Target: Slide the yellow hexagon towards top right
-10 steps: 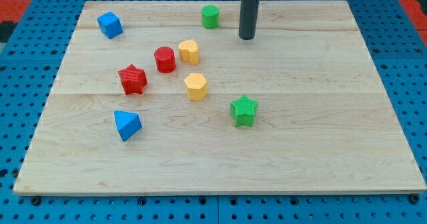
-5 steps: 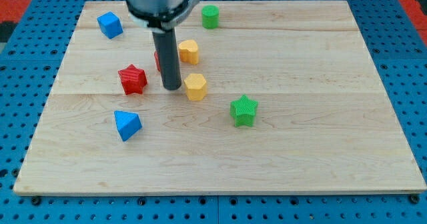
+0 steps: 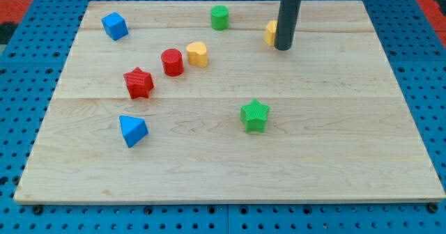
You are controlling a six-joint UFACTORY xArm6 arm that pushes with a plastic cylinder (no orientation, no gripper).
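Note:
The yellow hexagon (image 3: 270, 33) lies near the view's top, right of centre, half hidden behind the rod. My tip (image 3: 282, 48) rests on the board right against the hexagon's right side. A second yellow block, heart-shaped (image 3: 197, 53), sits further left beside the red cylinder (image 3: 172, 62).
A green cylinder (image 3: 219, 17) is at the top centre, a blue cube (image 3: 114, 26) at the top left. A red star (image 3: 139, 83) sits left of centre, a blue triangular block (image 3: 132, 130) at lower left, a green star (image 3: 254, 115) below centre.
The yellow hexagon has gone from the board's middle up and right to near the top edge. The rod moved from left of the hexagon to its right side.

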